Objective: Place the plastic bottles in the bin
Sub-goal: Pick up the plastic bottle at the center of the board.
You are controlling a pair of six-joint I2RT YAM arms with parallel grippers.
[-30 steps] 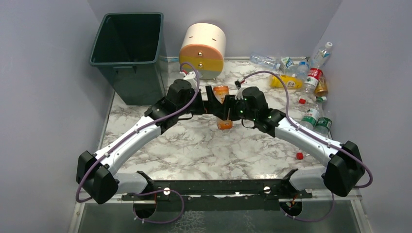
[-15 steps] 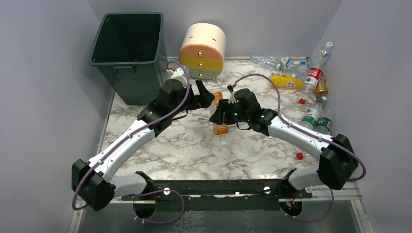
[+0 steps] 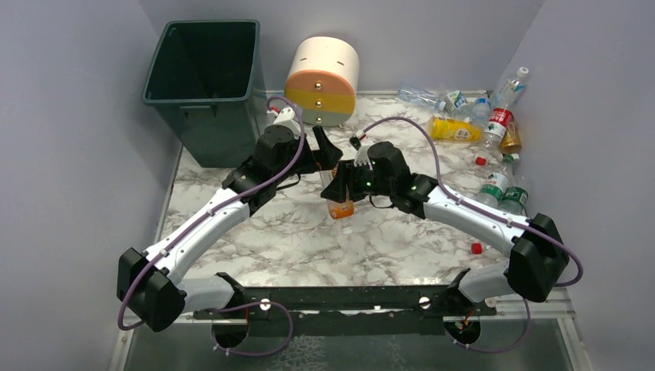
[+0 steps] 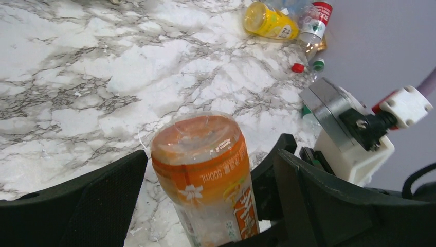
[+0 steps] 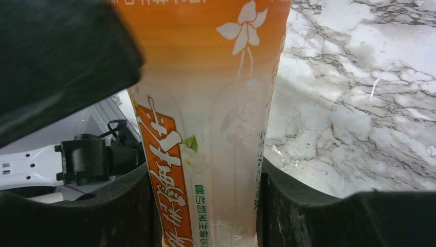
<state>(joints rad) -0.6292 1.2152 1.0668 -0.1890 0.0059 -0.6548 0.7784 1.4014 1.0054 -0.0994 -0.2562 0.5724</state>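
From the near edge, the left arm point(image 3: 207, 222) and right arm point(image 3: 473, 217) bend inward over the middle of the desk point(image 3: 301, 243). There the right gripper point(image 3: 341, 190) pinches an orange-labelled bottle point(image 3: 340, 207) crosswise. The bottle's base end pokes into the wide-spread left gripper point(image 3: 324, 151).

the left arm point(image 3: 199, 226) and right arm point(image 3: 467, 215) are white shells with black joint housings, bolted to a black cross rail point(image 3: 347, 297) at lower centre. a purple cable point(image 3: 398, 118) runs along each. the left tool point(image 4: 211, 149) has matte-black fingers point(image 4: 97, 200).
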